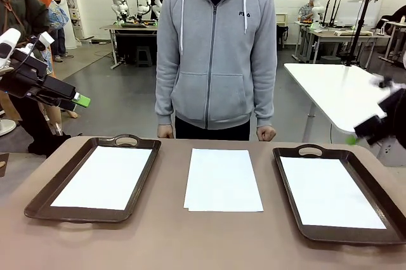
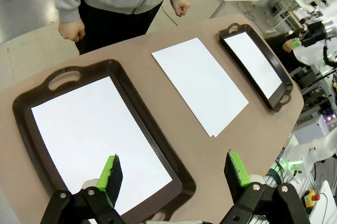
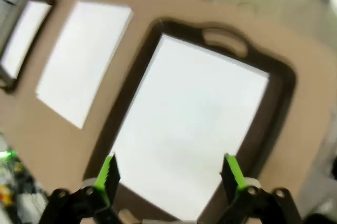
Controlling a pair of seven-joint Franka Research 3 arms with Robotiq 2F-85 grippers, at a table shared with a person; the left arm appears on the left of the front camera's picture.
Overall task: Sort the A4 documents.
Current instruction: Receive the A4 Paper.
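A small stack of white A4 documents (image 1: 222, 179) lies on the table's middle, between two dark brown trays. The left tray (image 1: 44, 197) holds a white sheet (image 1: 106, 176), and the right tray (image 1: 292, 200) holds another sheet (image 1: 328, 191). The left tray's sheet (image 2: 92, 140) lies below my left gripper (image 2: 174, 174), which hangs open and empty above that tray's near end. My left gripper (image 1: 81, 100) is raised at the far left. My right gripper (image 3: 171, 174) is open and empty above the right tray's sheet (image 3: 195, 124); it is blurred at the right edge (image 1: 353, 139).
A person in a grey hoodie (image 1: 216, 48) stands at the far side, fists (image 1: 266, 133) at the table's edge. A white table (image 1: 342, 89) stands behind to the right. Bare brown tabletop (image 1: 190, 244) runs along the near edge.
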